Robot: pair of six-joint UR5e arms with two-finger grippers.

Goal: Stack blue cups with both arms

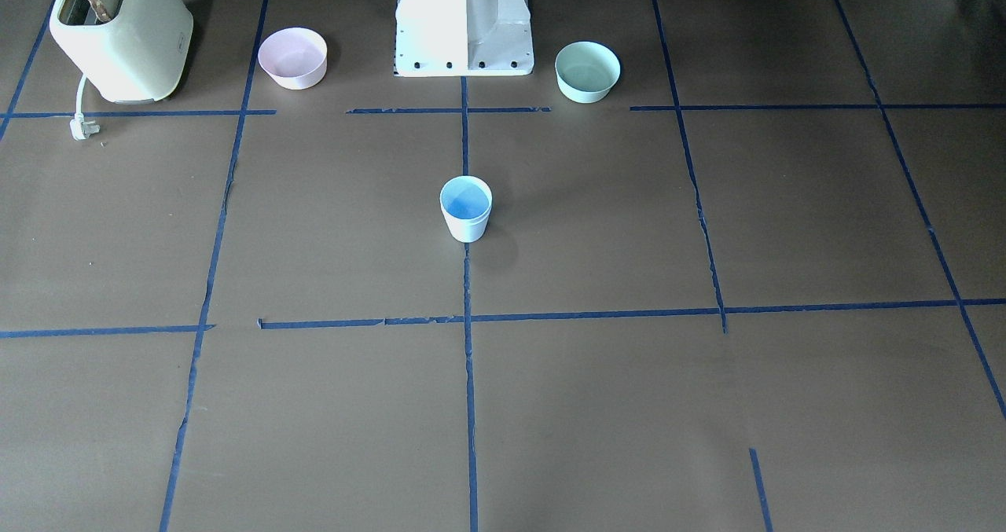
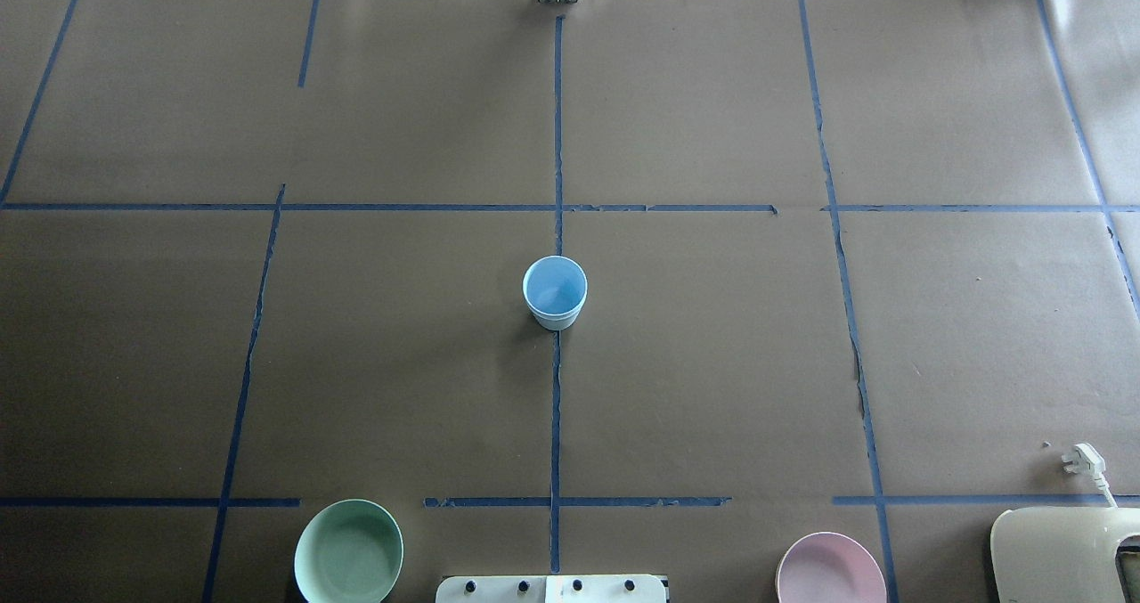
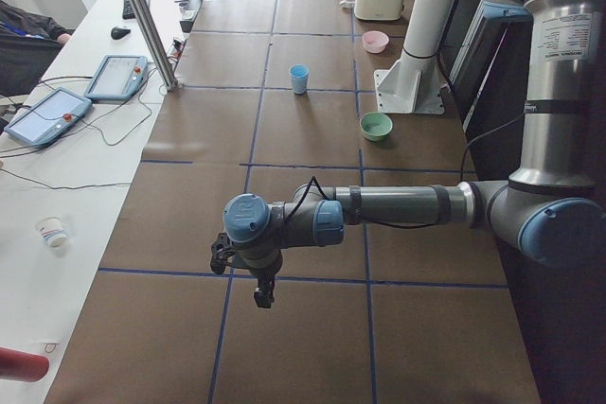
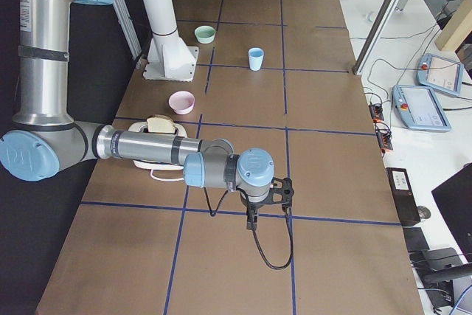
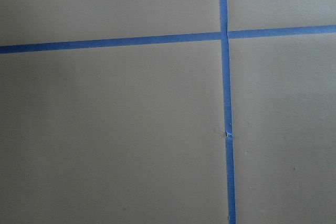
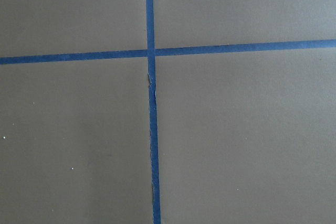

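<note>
Count: one blue cup (image 2: 555,293) outline, upright on the centre tape line (image 2: 557,425) mid-table; whether a second is nested inside, cannot tell. Two bowls flank the white pedestal (image 1: 464,21), one pink bowl (image 1: 292,58) and one mint green bowl (image 1: 587,71), both well apart from the cup. One cream toaster (image 1: 118,37) with a loose plug (image 1: 81,129) beside it. Two arms. The left gripper (image 3: 261,296) shows only in the left side view, hanging low over the table end with nothing seen in it; it is open. Same for the right gripper (image 4: 251,220), also open, in the right side view. Both are far from the cup. The overhead and front views show no arm at all. Both wrist cameras show only brown paper (image 5: 105,129) and crossed blue tape, no fingers.
</note>
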